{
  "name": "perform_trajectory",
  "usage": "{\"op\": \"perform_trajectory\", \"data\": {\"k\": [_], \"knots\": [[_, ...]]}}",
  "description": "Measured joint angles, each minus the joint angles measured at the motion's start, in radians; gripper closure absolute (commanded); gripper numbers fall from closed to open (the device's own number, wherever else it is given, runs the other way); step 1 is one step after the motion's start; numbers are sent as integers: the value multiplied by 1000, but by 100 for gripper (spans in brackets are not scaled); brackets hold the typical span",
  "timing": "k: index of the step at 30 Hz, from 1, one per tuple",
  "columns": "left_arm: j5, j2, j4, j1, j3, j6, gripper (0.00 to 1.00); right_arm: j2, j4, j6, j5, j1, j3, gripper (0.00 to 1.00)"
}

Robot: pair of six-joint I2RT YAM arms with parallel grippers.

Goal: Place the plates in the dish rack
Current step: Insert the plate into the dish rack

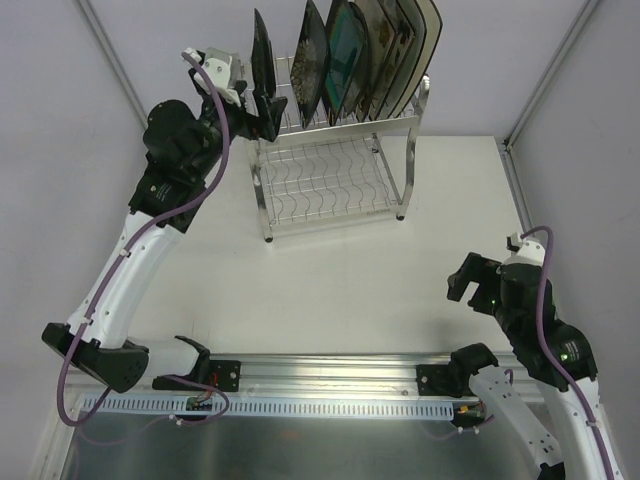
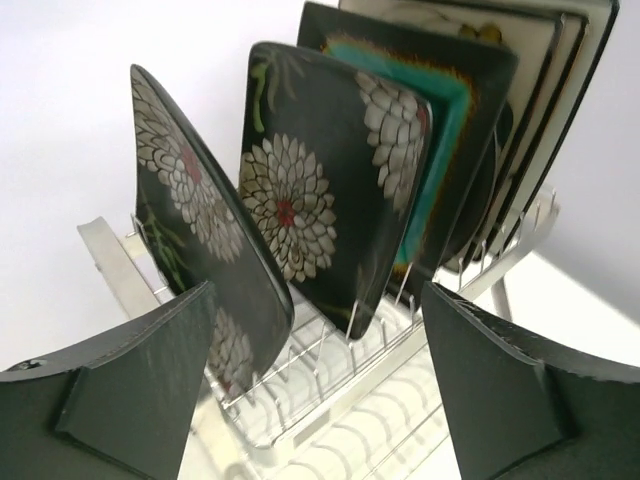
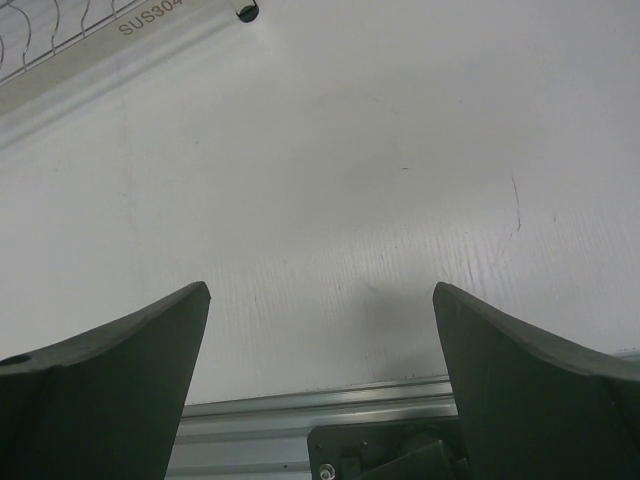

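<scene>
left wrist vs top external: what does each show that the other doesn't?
Left wrist only: the face of the leftmost plate, white flowers on dark; from above it is edge-on. Top external only: the right tool, open over the table. Both: plates standing in the top tier of the dish rack, left tool open at the leftmost plate.

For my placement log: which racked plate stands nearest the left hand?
The leftmost dark plate with white flowers, outermost of all, beside the left hand.
</scene>
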Motion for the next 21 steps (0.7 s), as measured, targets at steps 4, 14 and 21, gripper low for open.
{"op": "perform_trajectory", "data": {"k": [4,14,21], "knots": [[19,-34,-1,-3,-56,64,25,2,7,0,-10,0,-9,1],[16,23,-1,-3,-81,151,46,18,16,0,-18,0,-10,0],[8,100,9,-3,-69,194,69,18,16,-1,-17,0,-10,0]]}}
